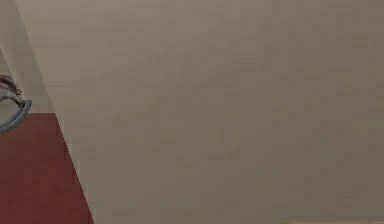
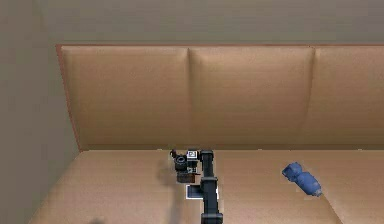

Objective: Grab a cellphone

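We saw a plain beige wall (image 1: 220, 100) across most of the forward view, with a wedge of dark red floor (image 1: 30, 170) at its lower left. In the arm side view a broad tan sofa (image 2: 130, 95) stood behind and beneath the hand, its three back cushions rising beyond the hand and its seat spreading out on both sides. The dark arm (image 2: 210, 200) came up from the bottom edge over the seat. At its far end the hand (image 2: 176, 156) sat close to the seam where seat meets backrest. With the sofa right behind the fingers, we could not tell whether the hand held anything or how its fingers stood. Well apart from the hand, off toward the arm side view's right and a little nearer the seat's front, a blue oblong thing (image 2: 301, 180) lay on the cushion. We could not tell whether it was the cellphone. A small grey curved thing (image 1: 12, 108) showed at the forward view's left edge above the red floor.
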{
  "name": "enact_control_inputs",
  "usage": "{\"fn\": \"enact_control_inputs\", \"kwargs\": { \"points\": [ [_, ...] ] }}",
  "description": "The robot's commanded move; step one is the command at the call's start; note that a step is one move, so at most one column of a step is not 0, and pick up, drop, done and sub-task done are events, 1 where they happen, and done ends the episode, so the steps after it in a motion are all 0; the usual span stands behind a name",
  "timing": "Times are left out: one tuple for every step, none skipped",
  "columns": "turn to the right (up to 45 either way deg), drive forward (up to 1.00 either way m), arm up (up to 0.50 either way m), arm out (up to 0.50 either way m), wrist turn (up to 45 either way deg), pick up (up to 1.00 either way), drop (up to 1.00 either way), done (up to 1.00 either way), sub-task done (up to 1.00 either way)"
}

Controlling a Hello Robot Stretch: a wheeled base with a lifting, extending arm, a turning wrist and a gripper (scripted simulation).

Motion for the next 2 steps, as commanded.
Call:
{"fn": "enact_control_inputs", "kwargs": {
  "points": [
    [0.0, 0.0, -0.3, 0.0, 0.0, 0.0, 0.0, 0.0, 0.0],
    [0.0, 0.0, 0.0, 0.0, 0.0, 1.0, 0.0, 0.0, 0.0]
  ]
}}
